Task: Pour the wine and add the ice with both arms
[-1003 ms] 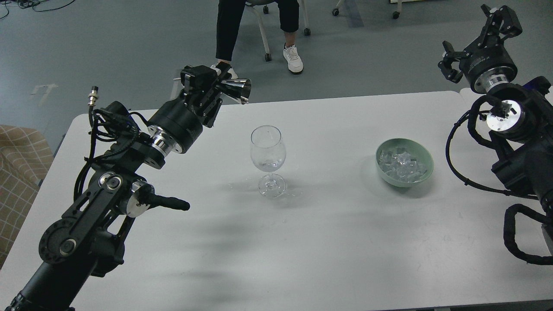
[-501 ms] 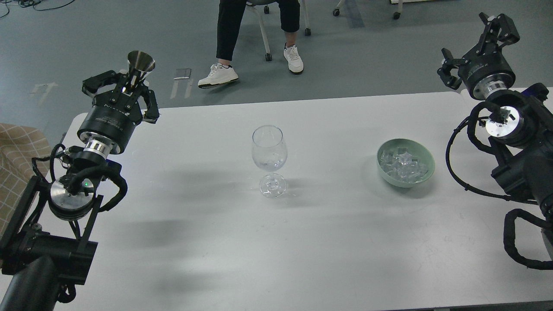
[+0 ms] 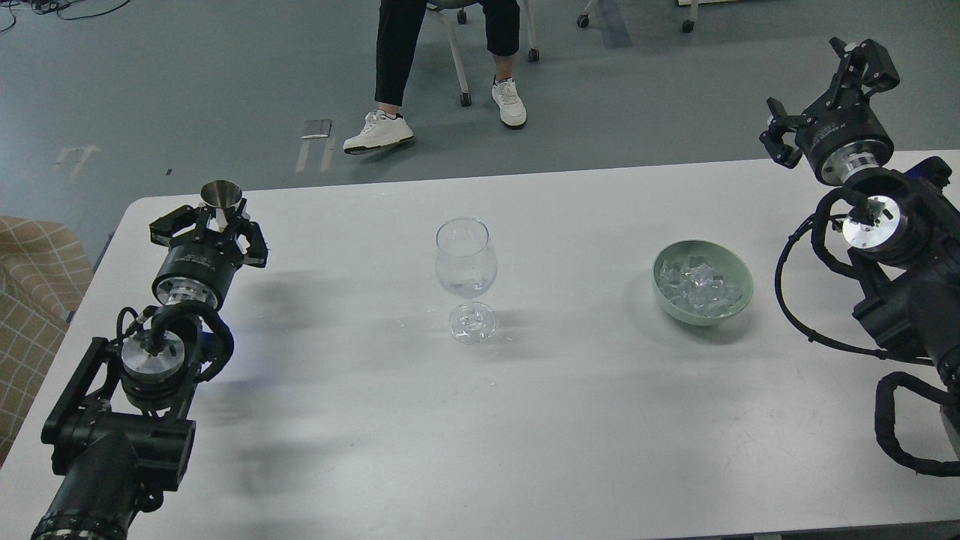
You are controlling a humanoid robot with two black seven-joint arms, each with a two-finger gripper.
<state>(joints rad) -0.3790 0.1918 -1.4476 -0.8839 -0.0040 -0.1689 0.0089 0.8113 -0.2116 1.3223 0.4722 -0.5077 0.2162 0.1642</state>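
Head view, left gripper [image 3: 215, 222]: you have it low over the far left corner of the table [image 3: 525, 420], upright, its claws closed around the stem of a small metal measuring cup [image 3: 220, 195] whose mouth faces up. You cannot see from here whether anything is in the cup.
Head view, right gripper [image 3: 825, 105]: it hangs above the table's far right edge with its fingers spread wide and nothing between them, well apart from the bowl.
Wine glass [image 3: 466, 277]: it stands upright near the table's middle, between your two arms; a little clear content glints at the bottom of its bowl, though what it is cannot be told.
Ice [image 3: 697, 286]: the clear cubes are heaped in the green bowl [image 3: 739, 268], to the right of the glass and nearer your right arm.
Step in hand: judging by the upright cup parked far from the glass, the pouring part looks finished and the cup is about to be put down.
Next move: you would lower the cup onto the table and release it, then bring the open right gripper down over the bowl, pinch one cube and carry it to the glass.
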